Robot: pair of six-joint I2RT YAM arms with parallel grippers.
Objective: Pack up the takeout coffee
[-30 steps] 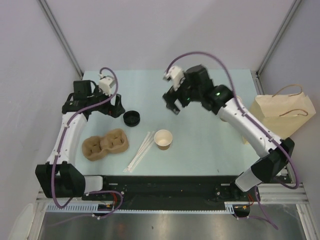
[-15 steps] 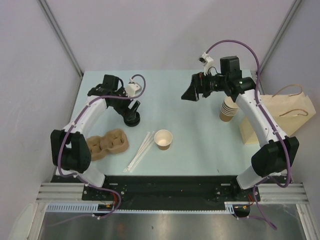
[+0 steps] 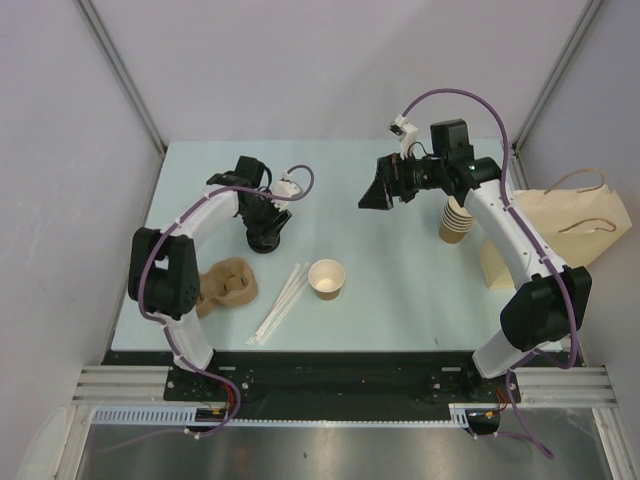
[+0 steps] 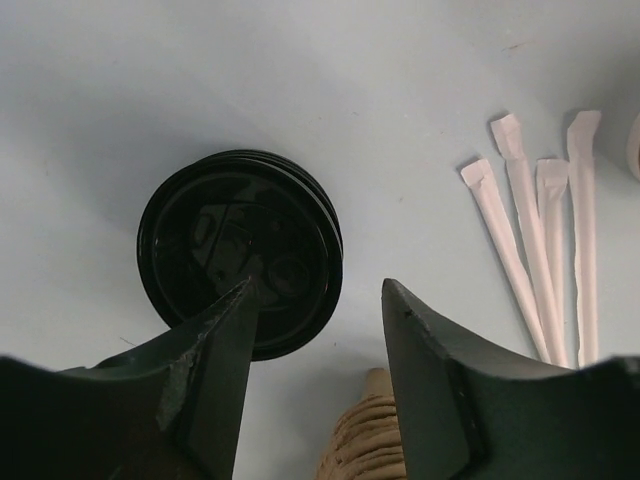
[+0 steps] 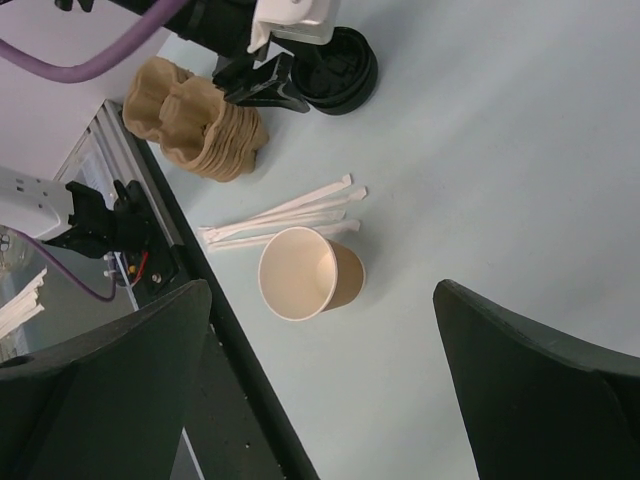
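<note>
Pale blue-green table (image 3: 400, 300) carries every item. No lidded coffee shows yet: the paper cup (image 3: 326, 278) stands upright and open near the front centre, just beside the wrapped straws (image 3: 283, 300). The black lid (image 4: 225, 235) lies flat apart from the cup, farther back and to the left. Note that the left gripper (image 4: 318, 290) sits directly over that lid, jaws partway apart and straddling its rim, one finger above the lid's face and the other outside it; you see no clamp. Expect the carry to run rightward and toward the near edge. The right gripper (image 3: 372, 196) hangs wide open and empty, farther from the cup than the left.
</note>
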